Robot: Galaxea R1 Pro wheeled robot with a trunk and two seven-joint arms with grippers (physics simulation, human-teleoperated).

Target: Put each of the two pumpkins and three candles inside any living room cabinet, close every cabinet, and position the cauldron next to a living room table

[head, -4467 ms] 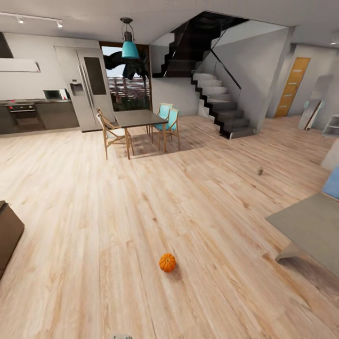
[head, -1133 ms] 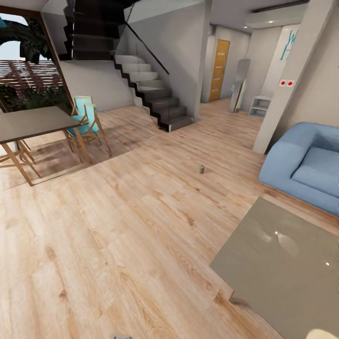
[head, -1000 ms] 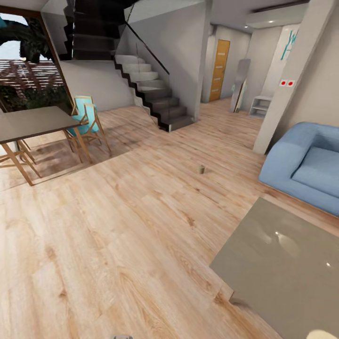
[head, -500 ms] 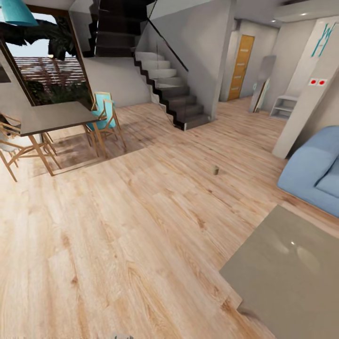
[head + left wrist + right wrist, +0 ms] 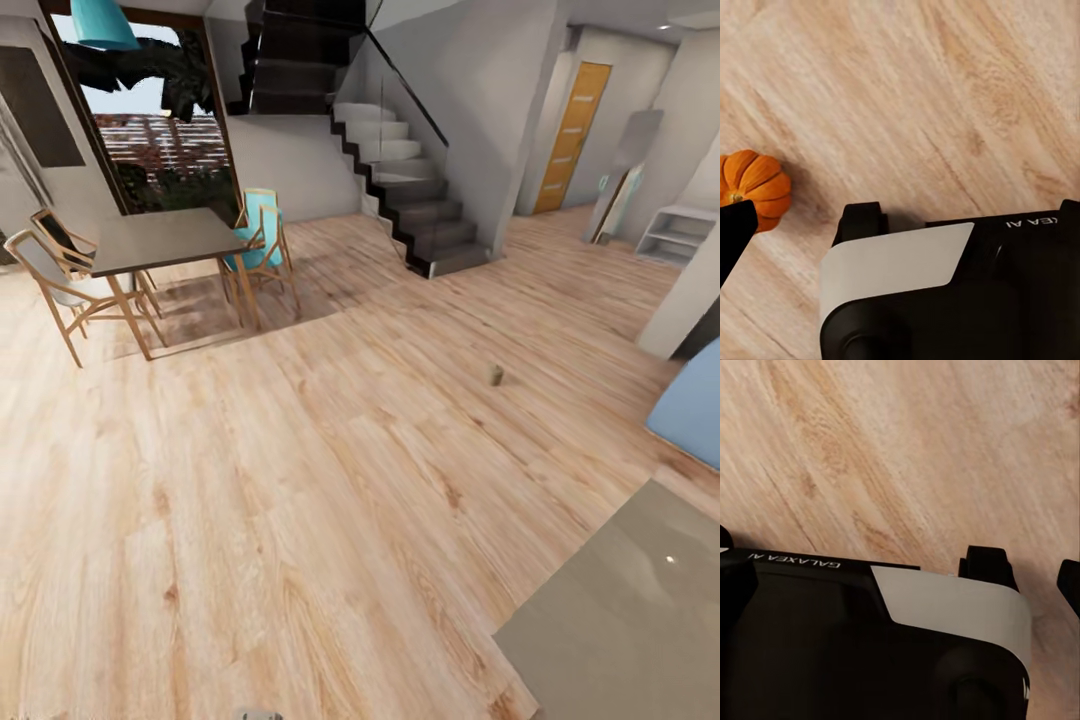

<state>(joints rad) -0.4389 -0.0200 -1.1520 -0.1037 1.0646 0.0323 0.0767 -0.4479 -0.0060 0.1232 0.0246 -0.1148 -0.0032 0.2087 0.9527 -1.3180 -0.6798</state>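
I'm on the move: a candle [image 5: 496, 375] stands upright, far out on the floor [image 5: 300, 480], the tabletop [image 5: 640, 620] corner near me. A pumpkin [image 5: 751, 187] sits below my left arm, stem probably sideways. It looks rigid and light; I'd grip across its ribs. I cannot tell either jaws' state.

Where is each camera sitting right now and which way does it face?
Head view: on the robot's head, looking forward and down across the wood floor toward a candle, the dining table and stairs; the pale table at lower right.
Left wrist view: near the left gripper, facing down at floor and a pumpkin; the robot's dark base shows.
Right wrist view: near the right gripper, facing down at floor; dark base too.
Shared: the same floor.
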